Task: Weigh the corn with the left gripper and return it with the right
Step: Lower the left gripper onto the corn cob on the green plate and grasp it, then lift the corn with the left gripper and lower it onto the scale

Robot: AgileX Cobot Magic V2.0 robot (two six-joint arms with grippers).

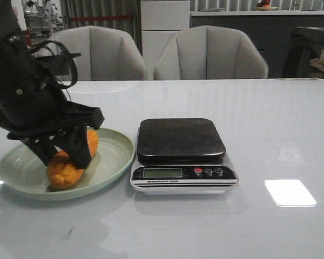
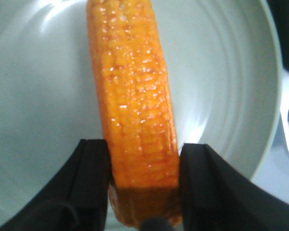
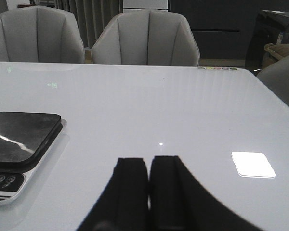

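The orange-yellow corn (image 1: pixel 65 167) lies in a pale green plate (image 1: pixel 116 154) at the left of the table. My left gripper (image 1: pixel 63 155) reaches down over it, one finger on each side of the cob. In the left wrist view both fingers press against the sides of the corn (image 2: pixel 135 96) near its end, over the plate (image 2: pixel 221 72); the left gripper (image 2: pixel 143 147) is closing on it. The black-topped scale (image 1: pixel 181 140) stands empty just right of the plate. My right gripper (image 3: pixel 148 160) is shut and empty, well above the bare table right of the scale (image 3: pixel 19 137).
Two grey chairs (image 1: pixel 210 54) stand behind the table's far edge. A bright light reflection (image 1: pixel 289 192) lies on the tabletop right of the scale. The scale's display and buttons (image 1: pixel 208 171) face the front edge.
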